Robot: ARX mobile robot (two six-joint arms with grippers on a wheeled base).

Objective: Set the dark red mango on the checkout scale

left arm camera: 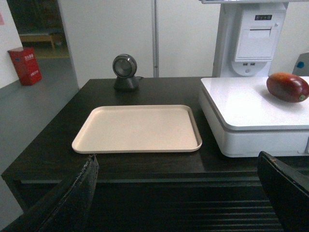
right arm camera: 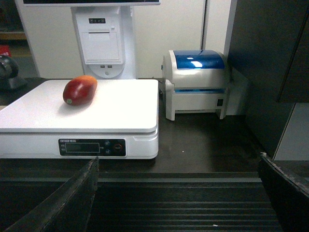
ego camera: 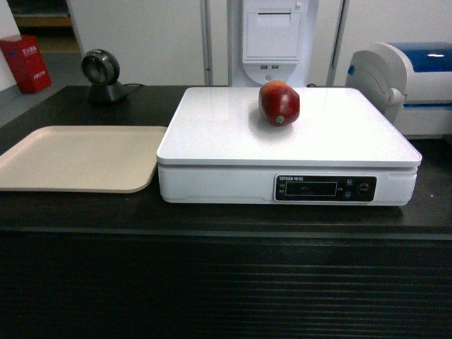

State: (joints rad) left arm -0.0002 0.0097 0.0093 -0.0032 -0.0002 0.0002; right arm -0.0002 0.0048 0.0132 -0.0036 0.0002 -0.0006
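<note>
On the black checkout counter, the dark red mango rests on the white scale, toward its back edge. Both grippers, left and right, hang spread wide and empty, short of the counter's front, touching nothing. A beige tray lies beside the scale.

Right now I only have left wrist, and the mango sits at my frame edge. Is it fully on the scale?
Observer: Yes. Head view shows the whole dark red mango lying on the scale top plate, toward the back, inside every edge.
Operator: Anything right of the scale?
Observer: A white-and-blue printer stands beside it, with a gap between them.
Operator: Right claw holding anything?
Observer: No. The right claw is open and empty.
</note>
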